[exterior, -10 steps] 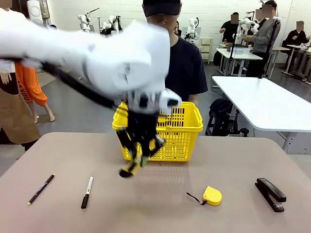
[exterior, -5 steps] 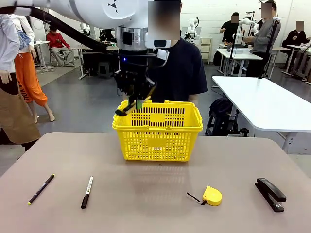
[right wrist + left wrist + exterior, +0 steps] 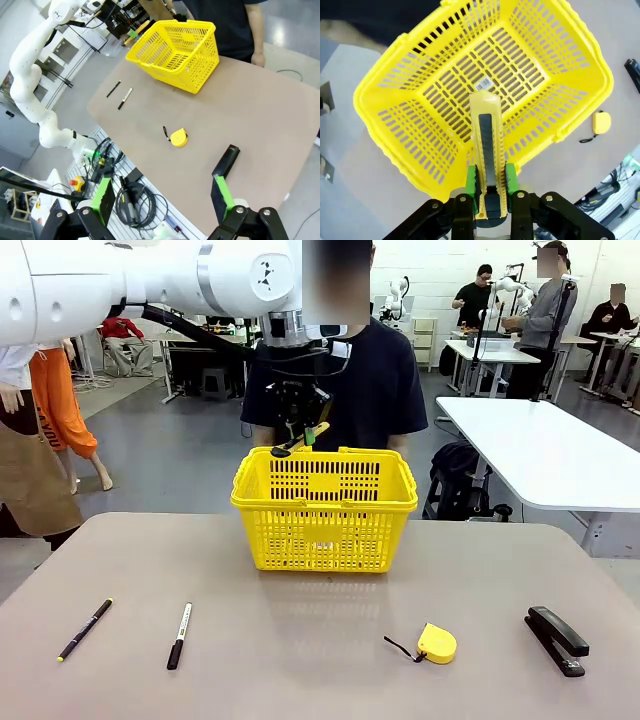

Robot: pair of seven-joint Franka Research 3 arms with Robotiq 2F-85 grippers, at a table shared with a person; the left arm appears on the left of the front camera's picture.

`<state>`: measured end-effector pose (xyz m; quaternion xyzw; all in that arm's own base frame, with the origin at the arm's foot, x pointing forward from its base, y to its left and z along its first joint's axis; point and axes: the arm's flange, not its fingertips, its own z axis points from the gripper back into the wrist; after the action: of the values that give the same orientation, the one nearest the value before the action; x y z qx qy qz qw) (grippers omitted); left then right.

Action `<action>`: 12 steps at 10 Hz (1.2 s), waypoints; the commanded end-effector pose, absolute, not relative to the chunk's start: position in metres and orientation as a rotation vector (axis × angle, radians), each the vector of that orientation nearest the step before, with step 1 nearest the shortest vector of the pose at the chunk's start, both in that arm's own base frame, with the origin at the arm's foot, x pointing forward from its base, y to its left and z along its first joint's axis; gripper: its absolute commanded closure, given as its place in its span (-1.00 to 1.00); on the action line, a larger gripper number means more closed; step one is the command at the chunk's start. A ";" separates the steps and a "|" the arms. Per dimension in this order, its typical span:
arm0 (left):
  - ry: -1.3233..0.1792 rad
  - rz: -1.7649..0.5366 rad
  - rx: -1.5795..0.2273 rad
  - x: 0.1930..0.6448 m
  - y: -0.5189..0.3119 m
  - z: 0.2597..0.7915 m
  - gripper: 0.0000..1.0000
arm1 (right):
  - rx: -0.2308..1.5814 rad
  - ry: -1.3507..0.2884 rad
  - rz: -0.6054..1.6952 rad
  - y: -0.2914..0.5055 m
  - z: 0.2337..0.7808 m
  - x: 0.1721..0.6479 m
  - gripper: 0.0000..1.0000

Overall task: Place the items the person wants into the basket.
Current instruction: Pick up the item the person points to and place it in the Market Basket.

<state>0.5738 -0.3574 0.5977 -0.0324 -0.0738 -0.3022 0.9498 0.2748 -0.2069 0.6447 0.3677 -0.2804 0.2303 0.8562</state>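
My left gripper (image 3: 300, 428) hangs over the far left rim of the yellow basket (image 3: 325, 510), shut on the yellow-and-black box cutter (image 3: 303, 439). From the left wrist the cutter (image 3: 486, 145) sticks out between the green pads (image 3: 471, 184) above the basket's slotted wall (image 3: 395, 130). The white marker with the black cap (image 3: 179, 635) lies at the table's front left. At the front right lies the black stapler (image 3: 556, 639). The person (image 3: 375, 370) in the black T-shirt stands behind the basket. My right gripper (image 3: 162, 195) is open, high above the stapler (image 3: 226, 161) and the table.
A thin black pen with a yellow tip (image 3: 85, 628) lies left of the marker. A yellow tape measure (image 3: 437, 643) sits right of centre, near the front edge. A white table (image 3: 550, 450) stands off to the right, beyond my table.
My left gripper has carried the box cutter up from in front of the basket and over to its far left rim. The other items on the table have not moved.
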 end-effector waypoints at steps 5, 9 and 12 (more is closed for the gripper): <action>-0.156 -0.612 -0.065 0.576 -0.356 0.598 0.47 | 0.786 -0.603 0.498 -0.207 0.646 0.275 -1.00; -0.187 -0.916 0.120 0.593 -0.361 0.545 0.47 | 0.786 -0.603 0.498 -0.207 0.646 0.275 -1.00; -0.138 -0.955 0.073 0.609 -0.360 0.522 0.47 | 0.786 -0.603 0.498 -0.207 0.646 0.275 -1.00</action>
<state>0.6038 -0.3613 0.5184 0.0463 -0.0665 -0.4541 0.8873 0.2749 -0.2068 0.6447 0.3676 -0.2803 0.2306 0.8562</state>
